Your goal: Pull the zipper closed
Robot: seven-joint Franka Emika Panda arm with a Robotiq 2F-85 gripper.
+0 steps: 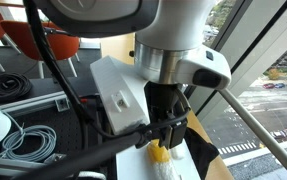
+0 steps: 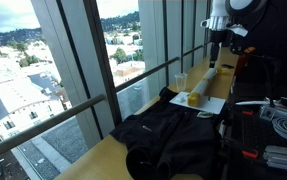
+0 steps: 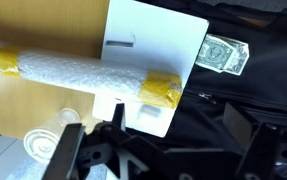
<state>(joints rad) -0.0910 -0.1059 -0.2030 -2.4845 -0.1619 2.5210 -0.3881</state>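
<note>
Looking for the zipper, Ana: it's on the black jacket (image 2: 173,130) heaped on the worktop (image 2: 91,162), and its teeth show in the dark folds.
Yes, Ben; the pincer (image 2: 214,60) hangs well apart from it, over the foam roll (image 3: 73,68) and white card (image 3: 153,50).
Open or closed?
Open; nothing seems held. Risk: with 1 arm, nothing pins the cloth, so a pull could drag the whole jacket, or pinch fabric instead of the slider.
</note>
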